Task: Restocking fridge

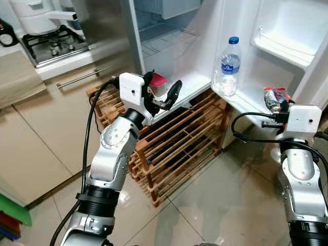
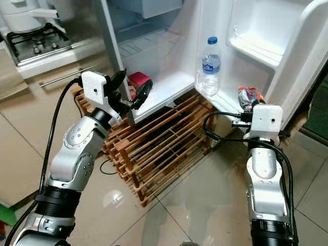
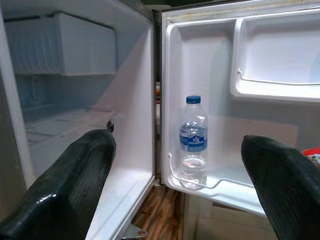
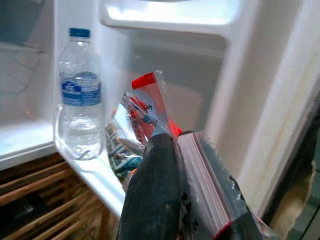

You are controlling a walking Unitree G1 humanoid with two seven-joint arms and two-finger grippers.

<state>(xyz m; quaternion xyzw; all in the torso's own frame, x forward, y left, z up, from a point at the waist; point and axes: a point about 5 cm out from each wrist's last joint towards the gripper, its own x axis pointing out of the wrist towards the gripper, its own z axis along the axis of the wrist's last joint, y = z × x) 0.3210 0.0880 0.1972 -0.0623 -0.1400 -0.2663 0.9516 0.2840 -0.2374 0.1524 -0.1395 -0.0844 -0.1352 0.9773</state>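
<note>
Landmark: our water bottle (image 1: 230,66) on the door shelf (image 1: 241,102).
Left gripper (image 1: 163,92): spread open, empty, left of bottle.
Right gripper (image 4: 185,195): clamped on snack packet (image 4: 145,117), right of bottle.

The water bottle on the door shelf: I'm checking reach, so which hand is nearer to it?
Right, though not by much. The right hand, shut on a snack packet, sits beside the water bottle along the same door shelf. The left hand, open, is by the fridge's front edge.

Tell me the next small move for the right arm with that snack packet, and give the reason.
Probably ease the right gripper forward and set the snack packet on the door shelf, beside the water bottle. The fingers are shut on the packet, which already hangs at the shelf's edge, and the shelf has bare room next to the bottle.
</note>
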